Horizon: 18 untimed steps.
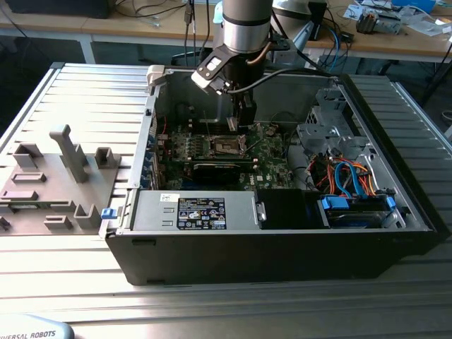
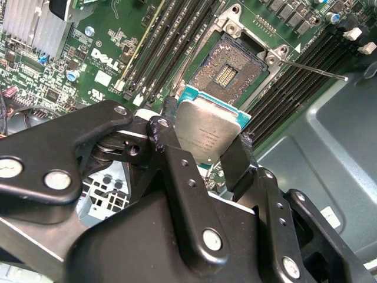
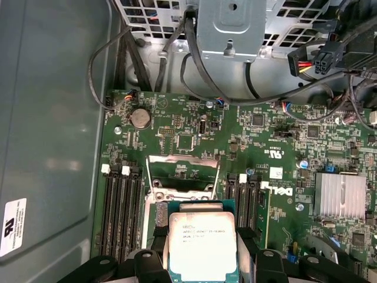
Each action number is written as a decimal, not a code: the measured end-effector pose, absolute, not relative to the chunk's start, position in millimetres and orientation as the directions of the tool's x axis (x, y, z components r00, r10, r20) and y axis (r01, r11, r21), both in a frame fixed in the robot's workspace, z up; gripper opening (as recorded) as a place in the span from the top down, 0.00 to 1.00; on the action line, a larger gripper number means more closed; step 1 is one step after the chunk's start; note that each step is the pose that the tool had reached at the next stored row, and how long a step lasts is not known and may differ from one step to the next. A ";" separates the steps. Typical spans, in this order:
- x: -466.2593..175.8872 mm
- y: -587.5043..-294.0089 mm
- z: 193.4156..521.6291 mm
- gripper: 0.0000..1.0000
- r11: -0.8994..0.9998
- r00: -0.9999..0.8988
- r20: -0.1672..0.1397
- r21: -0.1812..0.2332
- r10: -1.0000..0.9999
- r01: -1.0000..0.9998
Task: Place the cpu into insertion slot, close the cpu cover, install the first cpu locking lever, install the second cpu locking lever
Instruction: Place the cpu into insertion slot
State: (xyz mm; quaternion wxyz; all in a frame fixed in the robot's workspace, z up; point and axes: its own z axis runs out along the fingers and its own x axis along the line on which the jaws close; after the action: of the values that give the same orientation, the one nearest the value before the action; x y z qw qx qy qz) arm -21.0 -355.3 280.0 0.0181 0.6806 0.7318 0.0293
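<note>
Cpu [image 2: 207, 131] is pinched by its edges between the tool's [image 2: 205, 134] two black fingers [image 2: 238, 162], with its silvery top showing in both wrist views. It hangs clear of the slot [image 2: 227, 73], close over it and not yet seated. The slot's contact field lies bare. In the exterior view the tool reaches down into the open case [image 1: 282, 254] on the counter [image 1: 212, 311], over the green board [image 2: 112, 65].

A: where's the arm [image 1: 247, 21] at?
B: gripper [image 1: 239, 126] hangs inside the open pc case [image 1: 212, 254], just above the insertion slot [image 1: 227, 146] on the green board [image 1: 272, 159]
A: anything at the exterior view's left?
B: grey fixture tray [image 1: 42, 191] on the ribbed table [image 1: 212, 311]
</note>
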 end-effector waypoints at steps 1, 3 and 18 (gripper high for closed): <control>-21.0 -355.3 280.0 0.46 0.071 -0.072 0.013 0.067 0.997 0.995; -21.0 -355.3 279.9 0.46 0.068 -0.069 0.013 0.068 0.997 0.995; -21.0 -355.3 279.9 0.46 0.056 -0.057 0.013 0.068 0.998 0.996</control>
State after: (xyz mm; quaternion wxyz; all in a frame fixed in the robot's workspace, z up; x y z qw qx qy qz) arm -21.0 -355.3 279.9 0.0183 0.6862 0.7266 0.0291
